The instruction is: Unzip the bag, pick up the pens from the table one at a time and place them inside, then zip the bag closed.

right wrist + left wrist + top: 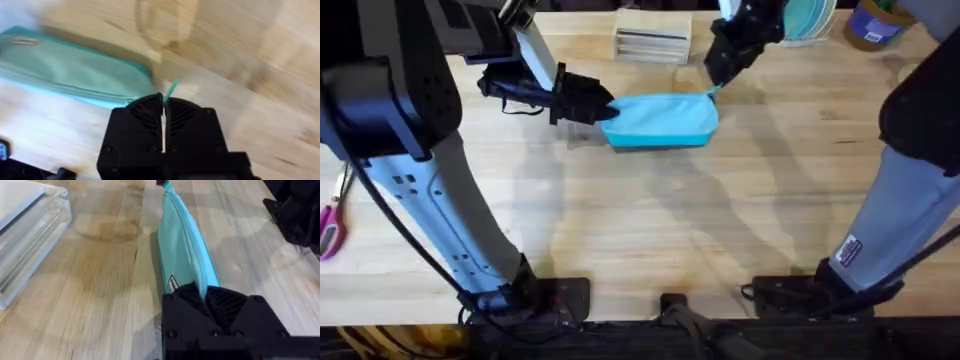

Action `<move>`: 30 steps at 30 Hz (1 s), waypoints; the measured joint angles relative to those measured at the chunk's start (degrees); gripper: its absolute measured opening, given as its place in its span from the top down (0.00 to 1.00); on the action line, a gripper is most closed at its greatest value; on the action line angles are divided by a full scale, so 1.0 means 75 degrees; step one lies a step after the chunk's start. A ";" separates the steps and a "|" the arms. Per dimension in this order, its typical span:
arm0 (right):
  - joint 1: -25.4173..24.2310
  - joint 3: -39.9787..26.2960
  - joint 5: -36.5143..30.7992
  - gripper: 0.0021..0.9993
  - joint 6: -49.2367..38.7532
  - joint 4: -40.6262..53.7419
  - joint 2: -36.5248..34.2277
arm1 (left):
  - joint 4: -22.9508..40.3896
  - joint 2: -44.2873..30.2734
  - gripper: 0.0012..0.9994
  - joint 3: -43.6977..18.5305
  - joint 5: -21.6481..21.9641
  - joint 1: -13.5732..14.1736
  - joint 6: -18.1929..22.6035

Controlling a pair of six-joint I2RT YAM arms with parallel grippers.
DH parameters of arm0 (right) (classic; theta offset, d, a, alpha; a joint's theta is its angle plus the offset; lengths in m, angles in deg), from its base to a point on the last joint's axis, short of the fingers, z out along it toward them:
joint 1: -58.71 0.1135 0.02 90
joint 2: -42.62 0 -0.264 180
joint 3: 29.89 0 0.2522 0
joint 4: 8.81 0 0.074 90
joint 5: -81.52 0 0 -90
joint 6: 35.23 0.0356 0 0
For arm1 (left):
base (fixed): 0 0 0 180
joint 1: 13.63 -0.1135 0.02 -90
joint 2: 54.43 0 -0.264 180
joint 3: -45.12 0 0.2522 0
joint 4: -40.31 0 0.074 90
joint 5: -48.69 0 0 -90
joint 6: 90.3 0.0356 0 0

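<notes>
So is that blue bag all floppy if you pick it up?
Probably floppy: the bag looks like soft fabric, though it keeps its shape between the left gripper and right gripper pinching its ends. Likely light. Being flat, it shouldn't roll.

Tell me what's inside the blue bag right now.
Can't tell. The bag looks zipped, so its contents are hidden. The left gripper clamps one end; the right gripper pinches the pull tab.
</notes>
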 joint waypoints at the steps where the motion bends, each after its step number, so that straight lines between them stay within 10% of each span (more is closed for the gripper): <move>1: -0.0106 0.0000 -0.0055 0.97 0.0001 0.0032 0.0001 | 0.0000 0.0002 0.96 0.0000 0.0003 -0.0006 -0.0001; 30: -0.0502 0.2938 0.0066 0.97 0.1413 -0.1945 0.0209 | -0.0003 0.0000 0.96 0.0000 0.0163 0.0009 0.0000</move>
